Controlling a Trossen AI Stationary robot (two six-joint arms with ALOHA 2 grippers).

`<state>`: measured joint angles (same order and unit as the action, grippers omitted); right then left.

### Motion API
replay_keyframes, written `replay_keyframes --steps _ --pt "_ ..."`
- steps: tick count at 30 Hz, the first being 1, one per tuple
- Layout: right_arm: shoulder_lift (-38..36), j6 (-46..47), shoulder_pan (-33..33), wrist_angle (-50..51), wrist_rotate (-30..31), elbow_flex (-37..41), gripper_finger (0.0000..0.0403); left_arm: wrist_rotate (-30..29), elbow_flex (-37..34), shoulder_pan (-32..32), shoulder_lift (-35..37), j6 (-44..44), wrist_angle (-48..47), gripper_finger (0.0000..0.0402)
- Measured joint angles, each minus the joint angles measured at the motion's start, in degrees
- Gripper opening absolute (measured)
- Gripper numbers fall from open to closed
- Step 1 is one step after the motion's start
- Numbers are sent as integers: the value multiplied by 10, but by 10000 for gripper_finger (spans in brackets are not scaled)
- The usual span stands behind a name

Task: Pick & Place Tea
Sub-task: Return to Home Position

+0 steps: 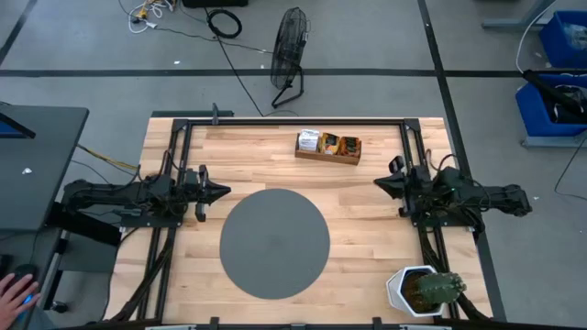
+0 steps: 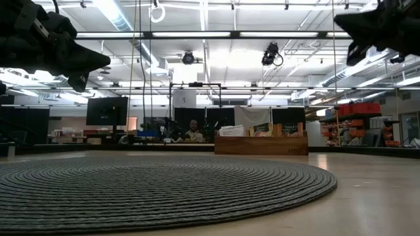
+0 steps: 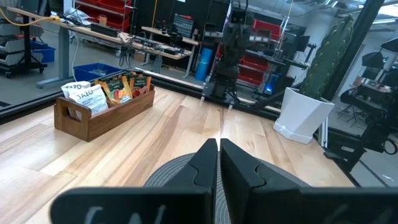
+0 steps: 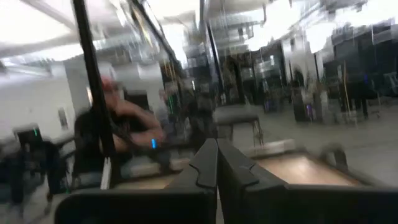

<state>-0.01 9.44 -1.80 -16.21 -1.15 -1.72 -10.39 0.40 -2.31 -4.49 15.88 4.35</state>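
Since the grey disc (image 1: 274,242) lies bare, little remains to spoil. Beside it the left hand (image 1: 220,192) and right hand (image 1: 378,184) hang closed and empty above the surface (image 1: 367,266); a low retreat could clip the frame (image 1: 275,120). Farther off, the tea (image 1: 310,140) stands in the wooden organizer (image 1: 323,154), where a knock would spill it.

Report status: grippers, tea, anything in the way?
Left gripper shut, at left table side; right gripper shut, at right side. Tea in wooden organizer. No packets on grey disc.
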Motion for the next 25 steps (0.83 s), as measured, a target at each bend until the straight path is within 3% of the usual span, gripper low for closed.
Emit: replay_keyframes --steps 25 --pt "0 -28 0 117 -38 8 4 0 0 0 0 0 1 23"
